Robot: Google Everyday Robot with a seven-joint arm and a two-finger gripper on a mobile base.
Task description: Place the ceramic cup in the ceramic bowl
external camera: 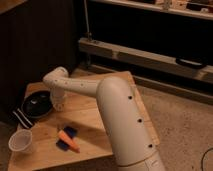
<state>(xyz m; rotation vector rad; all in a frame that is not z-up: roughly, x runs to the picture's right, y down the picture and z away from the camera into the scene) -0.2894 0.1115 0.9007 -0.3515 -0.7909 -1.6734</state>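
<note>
The ceramic cup (21, 141), pale and tapered with a wide round mouth, stands upright near the front left corner of the wooden table (95, 117). The ceramic bowl (37, 103), shallow, black and glossy, sits at the table's left side, behind the cup. My white arm (117, 112) reaches from the lower right across the table. The gripper (60, 103) points down just right of the bowl's rim, well away from the cup. Nothing shows in the gripper.
A black-and-white striped cloth (21, 118) lies between the bowl and the cup. An orange carrot (69, 141) lies on a blue object (66, 135) right of the cup. A metal shelf rail (145, 56) runs behind the table. Speckled floor (180, 120) lies to the right.
</note>
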